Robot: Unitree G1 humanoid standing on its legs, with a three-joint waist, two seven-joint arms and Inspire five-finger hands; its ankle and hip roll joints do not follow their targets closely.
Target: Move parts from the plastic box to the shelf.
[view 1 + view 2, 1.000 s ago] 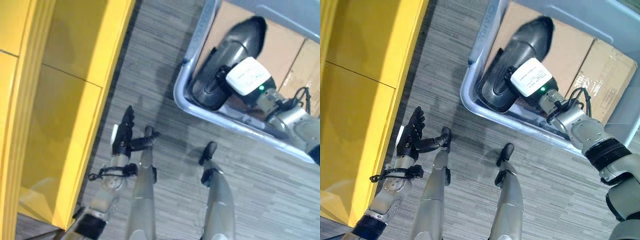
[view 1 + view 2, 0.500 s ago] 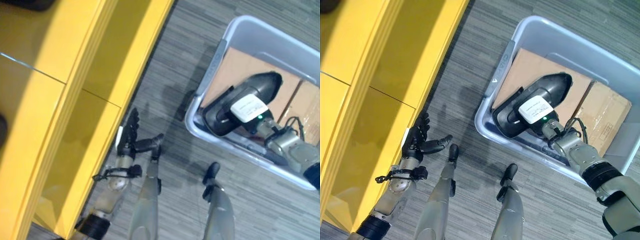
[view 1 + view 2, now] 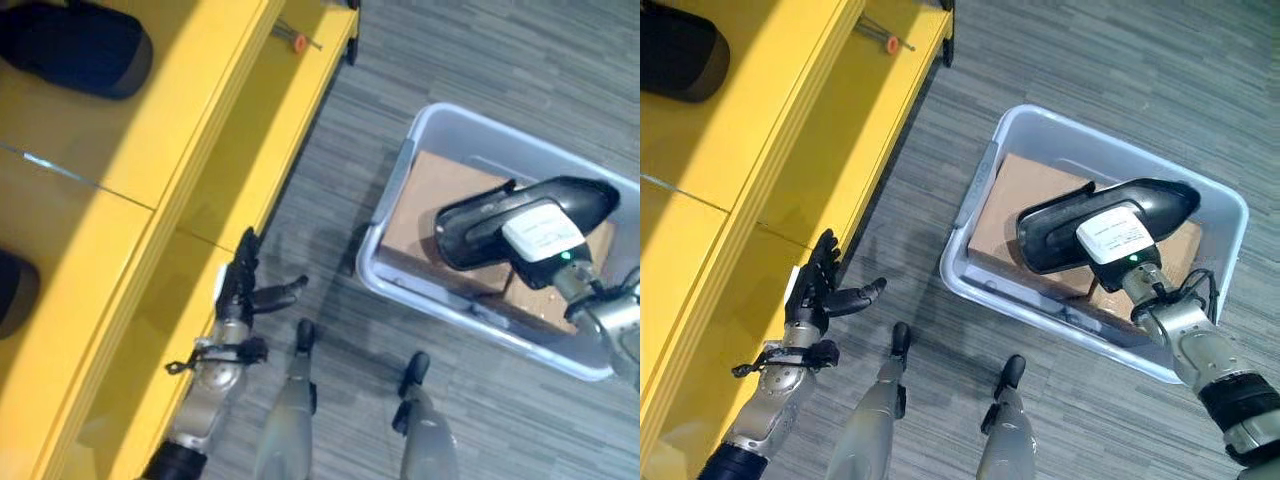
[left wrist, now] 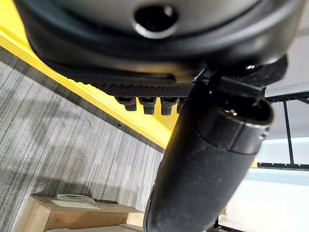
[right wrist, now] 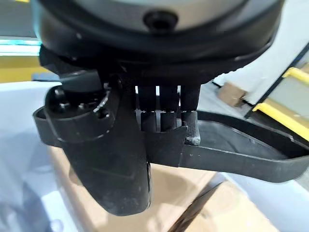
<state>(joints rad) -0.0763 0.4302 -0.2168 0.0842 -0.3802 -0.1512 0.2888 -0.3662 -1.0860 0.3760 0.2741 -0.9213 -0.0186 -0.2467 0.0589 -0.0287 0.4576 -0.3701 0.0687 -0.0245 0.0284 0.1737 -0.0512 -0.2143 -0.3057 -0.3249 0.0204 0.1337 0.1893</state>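
The right hand (image 3: 1137,268) has its fingers and thumb curled on the rim of a long black part (image 3: 1110,222) and holds it above the plastic box (image 3: 1035,135), over the cardboard packages (image 3: 1012,205) inside. The long axis of the part runs roughly crosswise to the yellow shelf (image 3: 790,130), which lies well apart to the robot's left. The left hand (image 3: 812,292) is nearer the shelf, with straight fingers, holding nothing. Another dark part (image 3: 75,45) already lies on the shelf; bare floor lies between.
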